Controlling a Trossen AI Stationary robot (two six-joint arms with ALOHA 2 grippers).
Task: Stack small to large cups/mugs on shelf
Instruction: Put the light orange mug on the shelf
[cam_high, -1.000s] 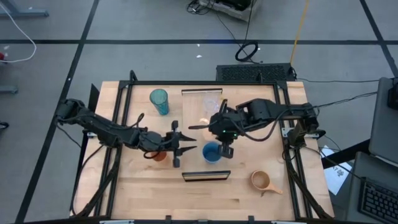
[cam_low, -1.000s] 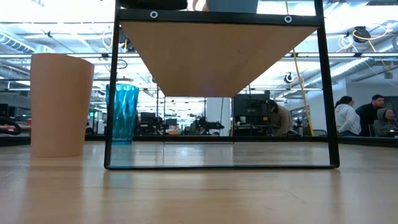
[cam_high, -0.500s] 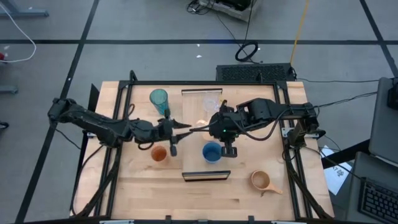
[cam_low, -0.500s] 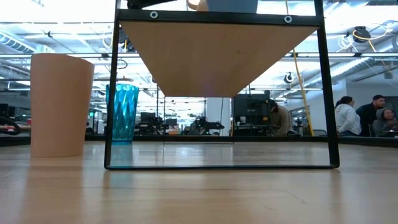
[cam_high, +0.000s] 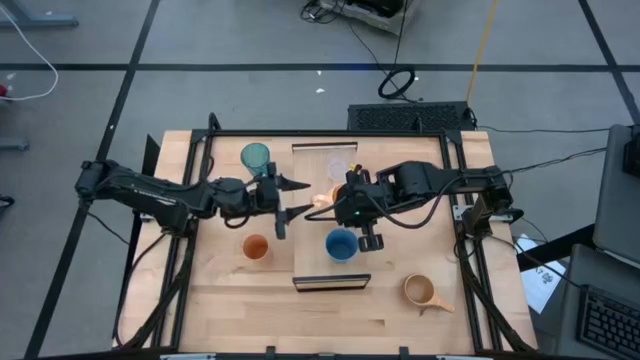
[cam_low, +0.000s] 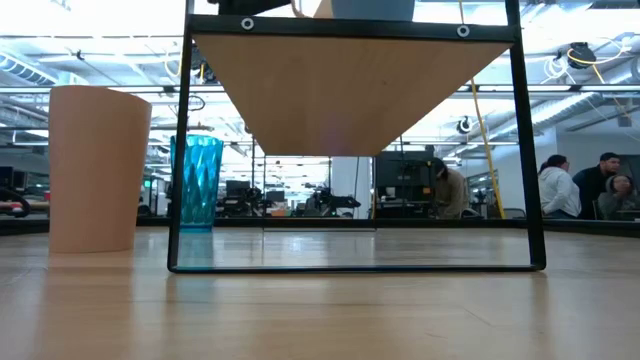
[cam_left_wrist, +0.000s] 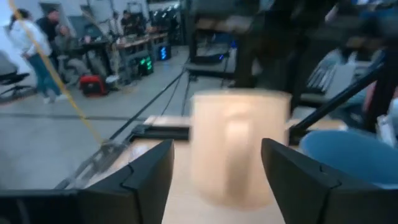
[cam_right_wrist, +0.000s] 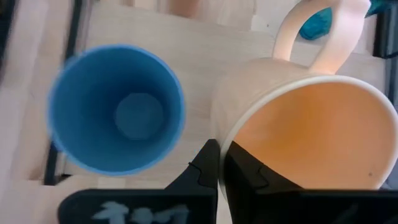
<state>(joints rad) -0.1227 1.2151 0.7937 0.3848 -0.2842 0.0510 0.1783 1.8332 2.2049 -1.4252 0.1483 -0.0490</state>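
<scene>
Wooden desk (cam_high: 230, 290) under a dark frame carries the raised light-wood shelf (cam_high: 322, 165). On it the peach handled mug (cam_right_wrist: 311, 118) is pinched at its rim by the right gripper (cam_right_wrist: 219, 167), fingers shut on the wall – a blue cup (cam_right_wrist: 116, 116) stands just beside. The left gripper (cam_left_wrist: 214, 168) faces the mug, fingers wide. Teal tumbler (cam_high: 256, 160), small orange cup (cam_high: 256, 247) and tan handled mug (cam_high: 420, 291) stand on the desk.

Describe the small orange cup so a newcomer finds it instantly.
Start at the raised shelf in the middle of the table. Just off its left edge, below the left gripper, the small orange cup stands alone on the tabletop. It is short and has no handle, unlike the tan mug.
</scene>
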